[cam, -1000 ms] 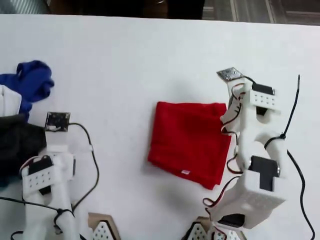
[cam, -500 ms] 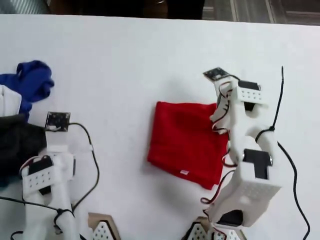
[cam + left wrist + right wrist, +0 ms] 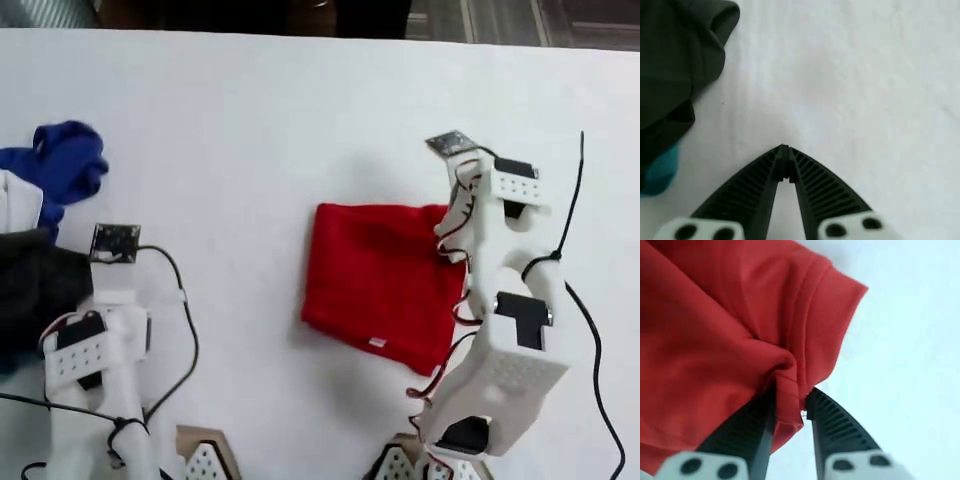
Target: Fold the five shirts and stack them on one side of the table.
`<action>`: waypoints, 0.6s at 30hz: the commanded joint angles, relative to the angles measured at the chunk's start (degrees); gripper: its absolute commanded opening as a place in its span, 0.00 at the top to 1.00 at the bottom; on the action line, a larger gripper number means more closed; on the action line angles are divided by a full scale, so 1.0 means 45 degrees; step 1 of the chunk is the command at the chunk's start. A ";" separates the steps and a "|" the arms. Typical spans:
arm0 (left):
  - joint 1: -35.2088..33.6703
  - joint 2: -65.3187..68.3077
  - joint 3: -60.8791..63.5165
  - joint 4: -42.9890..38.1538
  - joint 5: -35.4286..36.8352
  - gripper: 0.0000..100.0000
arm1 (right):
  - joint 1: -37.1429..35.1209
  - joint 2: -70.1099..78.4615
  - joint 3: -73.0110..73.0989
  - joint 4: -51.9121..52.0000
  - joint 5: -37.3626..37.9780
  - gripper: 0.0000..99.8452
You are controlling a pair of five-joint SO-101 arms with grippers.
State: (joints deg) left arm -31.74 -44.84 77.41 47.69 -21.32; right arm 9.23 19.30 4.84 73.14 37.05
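Fabric of the red shirt looks soft, light and limp, bunching at the hemmed edge pinched in the right claw, so its layers likely need gripping together.

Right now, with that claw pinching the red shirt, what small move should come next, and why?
Probably keep the pinched edge low and tug it a little outward and back to turn and straighten the shirt: the right gripper is shut on a bunched edge of the red shirt, which lies flat in a loose rectangle.
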 commanded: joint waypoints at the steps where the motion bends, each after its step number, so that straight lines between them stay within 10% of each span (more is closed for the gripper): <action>1: 0.0098 -0.0234 -0.0049 -0.0156 0.0117 0.97 | 0.0322 -0.1416 -0.0781 0.0068 -0.0078 0.98; 18: 0.0098 -0.0234 -0.0049 -0.0156 0.0117 0.97 | -0.0596 -0.0576 -0.0860 0.0518 0.0039 0.88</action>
State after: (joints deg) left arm -31.74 -44.84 77.41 47.69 -21.32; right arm 7.12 15.87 3.25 74.90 37.14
